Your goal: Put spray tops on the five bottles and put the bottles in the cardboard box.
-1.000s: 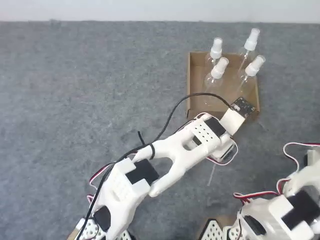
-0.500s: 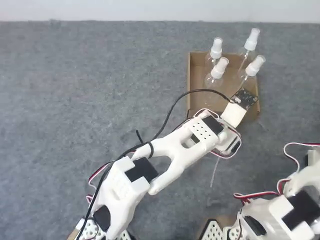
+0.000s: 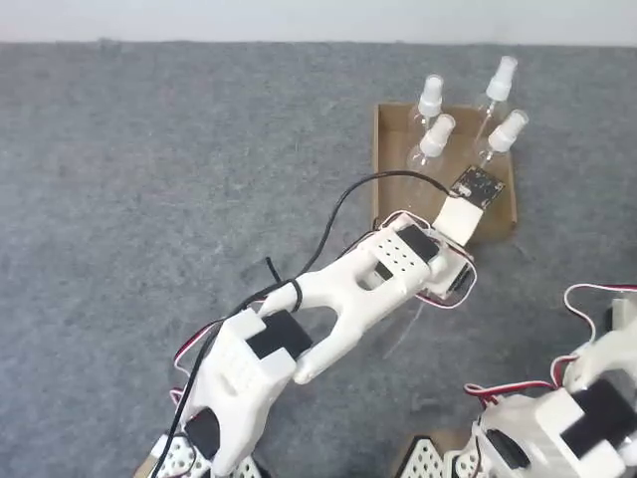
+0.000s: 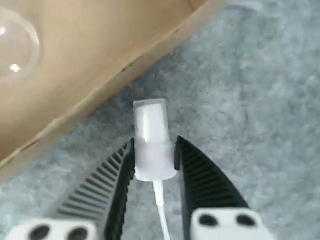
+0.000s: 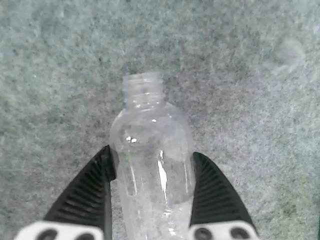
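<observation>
Roughly at 1 o'clock on the grey mat (image 3: 149, 199) sat the cardboard box (image 3: 379, 159), with four capped bottles (image 3: 435, 136) standing inside. The left gripper (image 4: 154, 147) was clamped narrowly on a white spray top (image 4: 148, 125), dip tube trailing, just outside the box's 6 o'clock wall. The right gripper (image 5: 152, 157) gripped an uncapped clear bottle (image 5: 150, 130) by its body over the mat.
</observation>
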Robot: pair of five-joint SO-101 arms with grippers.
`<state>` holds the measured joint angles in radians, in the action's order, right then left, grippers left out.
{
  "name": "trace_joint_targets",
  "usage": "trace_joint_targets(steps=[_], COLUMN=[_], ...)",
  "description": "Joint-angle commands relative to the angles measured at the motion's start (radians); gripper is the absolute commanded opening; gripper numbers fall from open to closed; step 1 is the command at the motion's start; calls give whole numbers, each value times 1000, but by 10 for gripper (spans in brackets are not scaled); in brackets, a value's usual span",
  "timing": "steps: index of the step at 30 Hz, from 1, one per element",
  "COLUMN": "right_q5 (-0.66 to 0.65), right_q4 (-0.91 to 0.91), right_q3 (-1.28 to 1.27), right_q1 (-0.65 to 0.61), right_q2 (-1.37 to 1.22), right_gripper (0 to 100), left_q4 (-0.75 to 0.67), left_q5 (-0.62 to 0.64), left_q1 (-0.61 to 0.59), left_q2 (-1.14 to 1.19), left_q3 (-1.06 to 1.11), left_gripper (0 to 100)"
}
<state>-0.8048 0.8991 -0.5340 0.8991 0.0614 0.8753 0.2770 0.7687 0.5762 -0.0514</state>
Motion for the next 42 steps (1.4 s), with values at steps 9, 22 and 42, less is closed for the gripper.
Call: trace_joint_targets(steps=[9,22,42], right_q5=[-12,-12,40], right_q4=[-18,-13,-8], right_q3=[71,71,52], right_q1=[5,5,-93], right_q2=[16,16,15], right_gripper=[6,6,6], left_q4=[229,296,129], left_q5=[-20,-64,-374], left_q1=[9,-25,-654], left_q2=[-18,-342,-746], left_q3=[-39,254,631], left_gripper=[62,59,100])
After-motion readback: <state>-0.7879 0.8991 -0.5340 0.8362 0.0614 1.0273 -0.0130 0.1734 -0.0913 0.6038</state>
